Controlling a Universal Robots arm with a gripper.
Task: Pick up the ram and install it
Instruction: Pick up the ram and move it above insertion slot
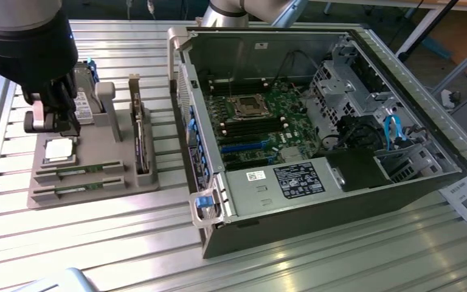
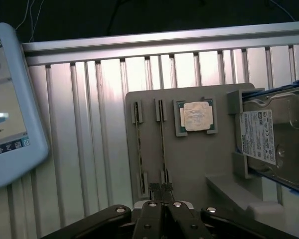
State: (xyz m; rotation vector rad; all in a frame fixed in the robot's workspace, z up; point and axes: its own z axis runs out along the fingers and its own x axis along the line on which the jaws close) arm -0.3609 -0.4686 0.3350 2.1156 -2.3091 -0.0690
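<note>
Slatted aluminium surface under me, with the open computer case toward its edge on the exterior view's right and the grey holder toward the opposite edge. I'm over that holder now. My end effector is clenched, fingers pressed together, and as far as I can tell nothing sits between them. The ram stands on edge in its slot in the holder, just beside the processor chip. A second ram stick lies parallel, one slot further from the chip. Here's the key line-up: the ram's near end sits right at my fingertips, and its long axis runs straight away from them, in line with the seam between my fingers. Both sticks look seated, neither lifted.
</note>
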